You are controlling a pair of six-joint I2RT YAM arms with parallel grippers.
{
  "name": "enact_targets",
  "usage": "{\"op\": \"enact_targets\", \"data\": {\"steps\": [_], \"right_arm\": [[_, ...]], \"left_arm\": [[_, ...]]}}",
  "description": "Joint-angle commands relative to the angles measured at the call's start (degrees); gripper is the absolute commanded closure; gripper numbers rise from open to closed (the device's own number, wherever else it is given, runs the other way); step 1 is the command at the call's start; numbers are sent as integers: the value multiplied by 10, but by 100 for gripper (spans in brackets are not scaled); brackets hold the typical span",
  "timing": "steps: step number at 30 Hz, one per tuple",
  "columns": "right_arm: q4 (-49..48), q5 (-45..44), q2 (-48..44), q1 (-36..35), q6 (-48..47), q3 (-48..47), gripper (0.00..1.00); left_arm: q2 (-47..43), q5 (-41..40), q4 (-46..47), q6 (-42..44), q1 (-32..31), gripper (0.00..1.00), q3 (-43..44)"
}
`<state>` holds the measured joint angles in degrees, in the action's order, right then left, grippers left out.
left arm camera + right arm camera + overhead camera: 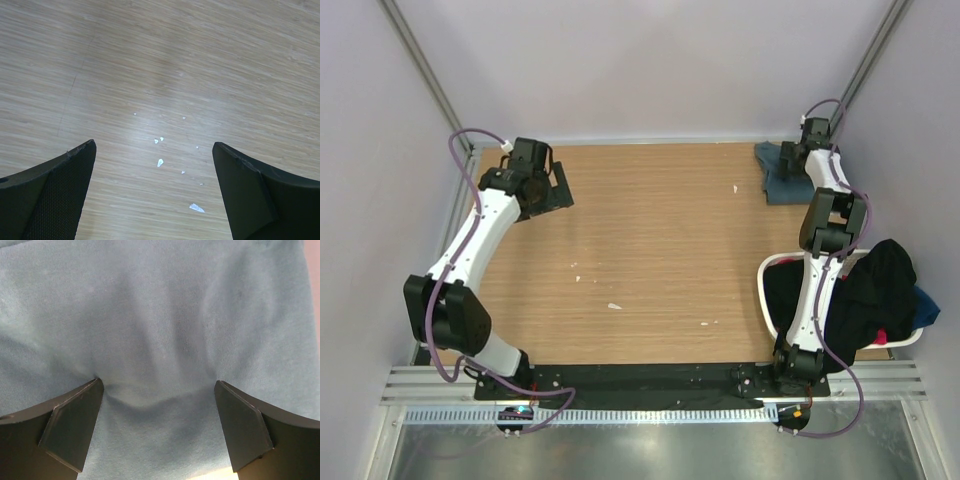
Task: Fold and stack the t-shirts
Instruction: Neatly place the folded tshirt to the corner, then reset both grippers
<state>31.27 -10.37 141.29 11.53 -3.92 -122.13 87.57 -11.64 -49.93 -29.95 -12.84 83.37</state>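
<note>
Both units, left arm point(470, 250) and right arm point(817, 290): white link shells, black joint housings, black base mounts. One purple cable point(457, 170) loops along each. On left gripper point(154, 150) and right gripper point(157, 387): matte black wedge-shaped fingers point(50, 200), one left finger finely mesh-textured

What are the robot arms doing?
The right claw is open and pressing down on a blue-grey t-shirt in the far right corner of the table, with cloth bunching between its fingers. The left claw is open too, holding nothing, above the table. More clothes, mostly black, sit in the white basket.
</note>
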Motion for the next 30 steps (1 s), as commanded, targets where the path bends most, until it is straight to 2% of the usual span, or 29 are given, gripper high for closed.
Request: {"op": "enact_targets", "data": {"steps": [1,8,12,13,18,22,25,30], "right_arm": [[64,-53,50,2,-69,-7,0],[93,-55,9,2,-58,-57,0],[91,15,-81,2,-37,-55,0],[82,27,-128,2,-33,-45,0],[74,93,-246,2,14,-6,0],[46,133,-352,1,64,86,0],[-11,187,-448,1,95,227,0],[-46,239,-599,2,158,362,0]], "left_arm": [[10,-16,-10,-1,1,0,30],[3,-37,-20,21,1,0,48],[-20,-44,-21,27,1,0,45],[-36,-51,-20,25,1,0,40],[-104,-55,-3,17,2,0,5],[-177,-40,20,10,5,0,-41],[-235,-6,49,-8,8,0,-80],[-331,71,85,-65,10,0,-167]]}}
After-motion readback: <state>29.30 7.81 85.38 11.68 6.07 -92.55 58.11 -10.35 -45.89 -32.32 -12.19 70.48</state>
